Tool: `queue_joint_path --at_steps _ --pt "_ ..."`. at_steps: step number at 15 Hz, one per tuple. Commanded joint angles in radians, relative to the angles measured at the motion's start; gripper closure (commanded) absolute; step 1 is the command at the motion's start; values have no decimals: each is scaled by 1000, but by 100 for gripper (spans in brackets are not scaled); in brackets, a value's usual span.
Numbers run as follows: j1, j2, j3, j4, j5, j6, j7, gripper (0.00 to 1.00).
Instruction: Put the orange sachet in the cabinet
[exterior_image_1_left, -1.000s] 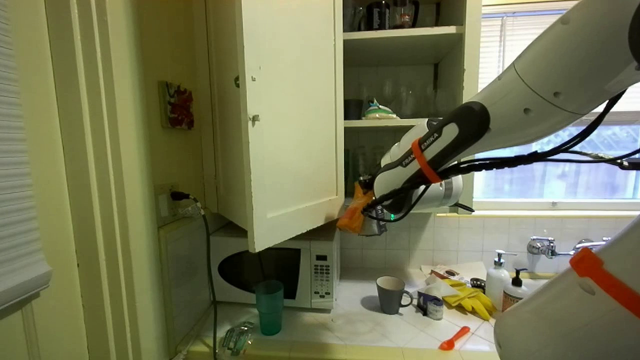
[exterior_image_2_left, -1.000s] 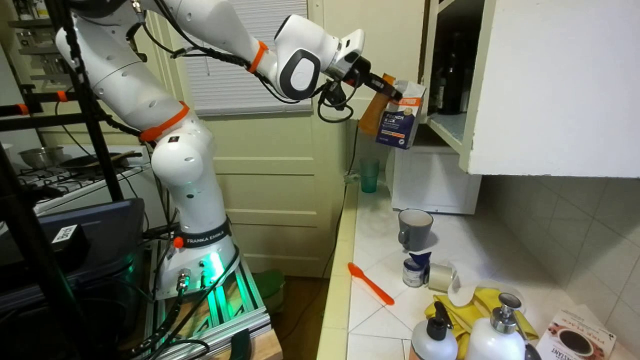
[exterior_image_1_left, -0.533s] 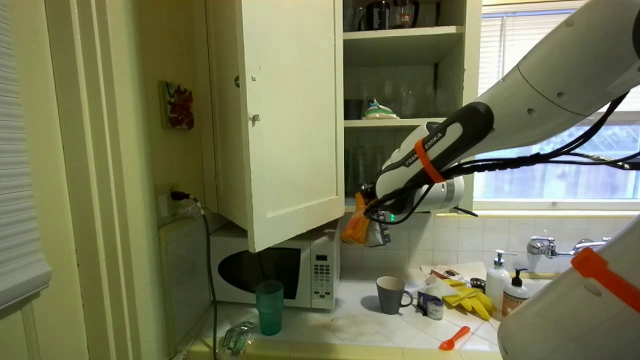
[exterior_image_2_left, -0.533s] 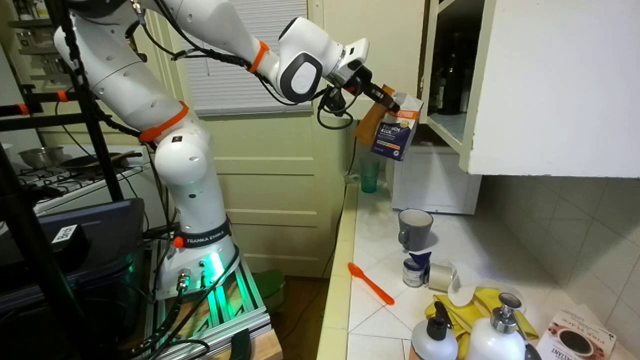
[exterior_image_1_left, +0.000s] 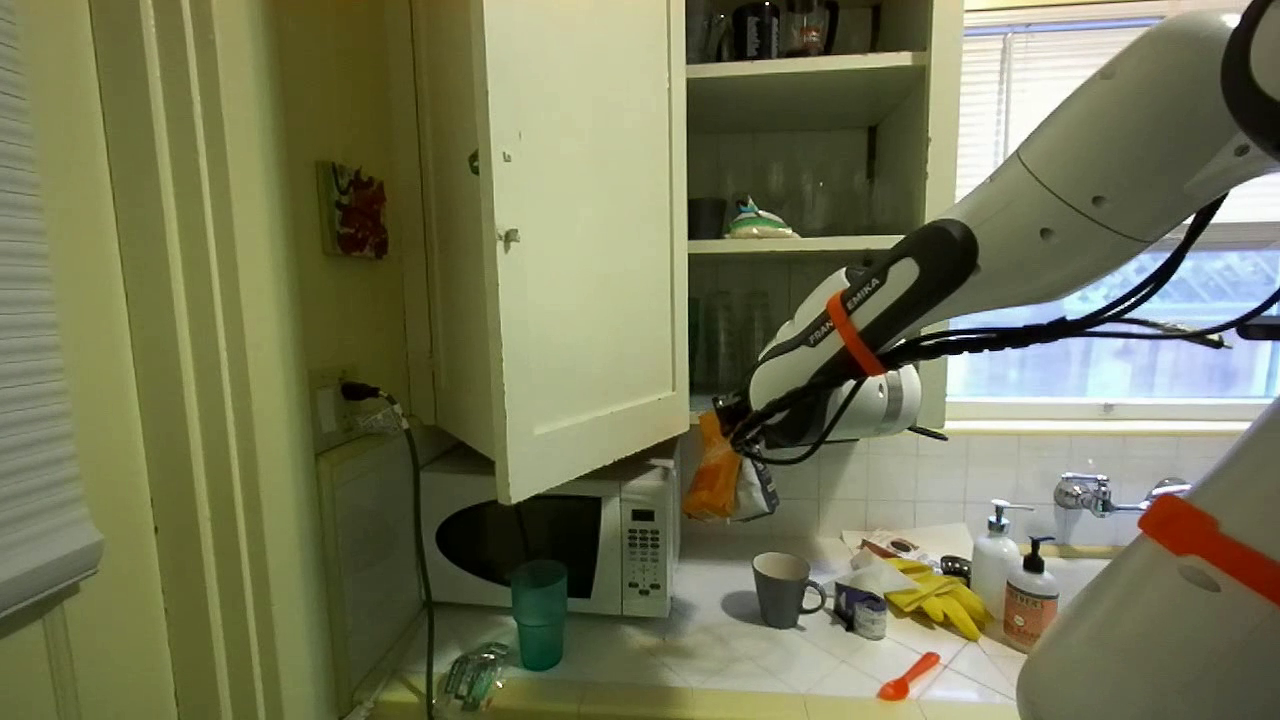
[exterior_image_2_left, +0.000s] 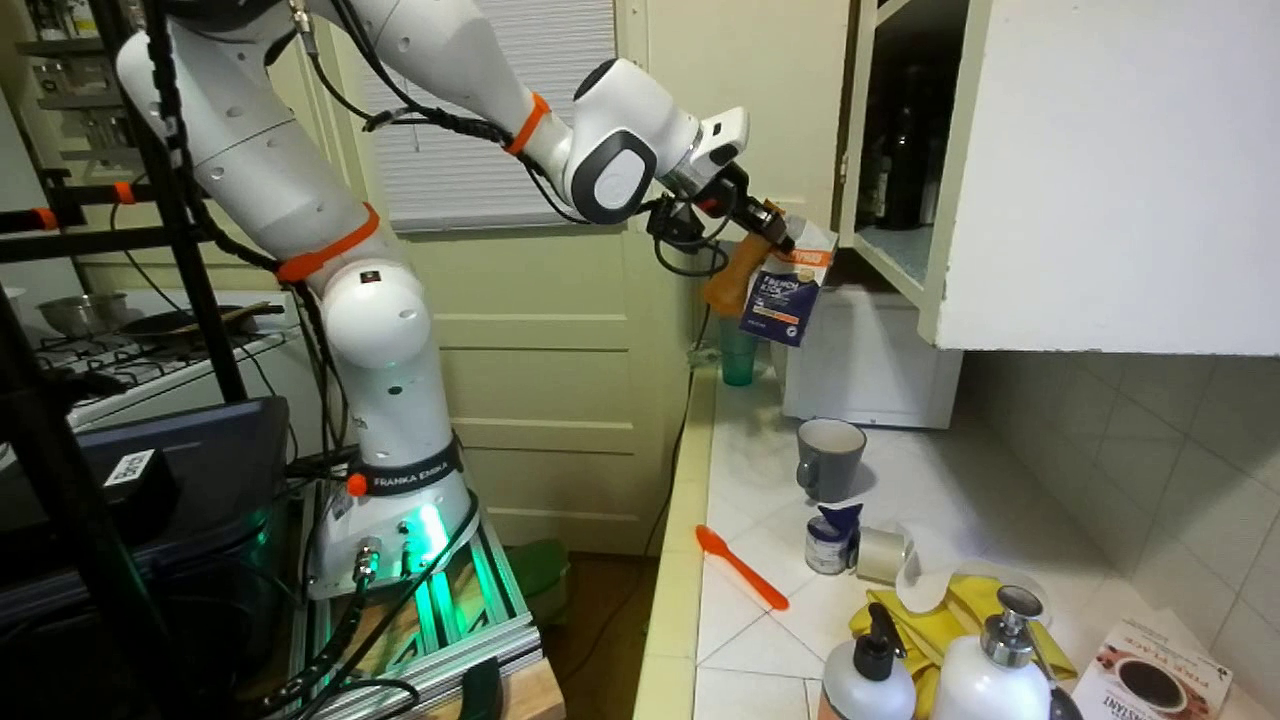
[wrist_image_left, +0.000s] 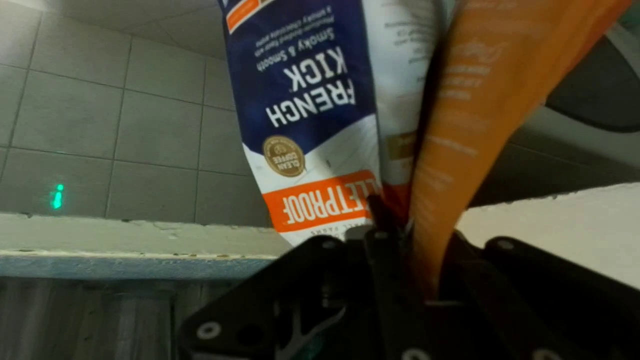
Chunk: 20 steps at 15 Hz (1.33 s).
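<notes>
Orange sachet (exterior_image_1_left: 714, 482) moved lower since moments earlier, now hanging outside open cabinet (exterior_image_1_left: 620, 230), at six o'clock from it (exterior view). Gripper (exterior_image_2_left: 780, 234) clamped on sachet; coffee bag (wrist_image_left: 310, 110) apparently pinched alongside. Placement not done; lift toward twelve o'clock probably needed.

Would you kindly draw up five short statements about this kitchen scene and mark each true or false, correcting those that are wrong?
1. The pincer grips the orange sachet. True.
2. The orange sachet is already put away. False: it hangs outside the cabinet.
3. A grey mug stands upright on the counter. True.
4. The cabinet is closed up. False: its door stands open.
5. A coffee bag hangs beside the orange sachet. True.
</notes>
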Motion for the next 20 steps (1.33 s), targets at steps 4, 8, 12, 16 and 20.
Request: queue_joint_path --at_steps 4,8,12,16,20 --pt "222 74 -220 0 -12 136 -71 97" --pt "326 117 -333 0 -21 214 -58 97" --pt "432 155 -449 0 -41 275 -38 97" --pt "440 170 -470 0 -39 237 -61 90" --pt "448 196 -491 0 -48 237 -61 90"
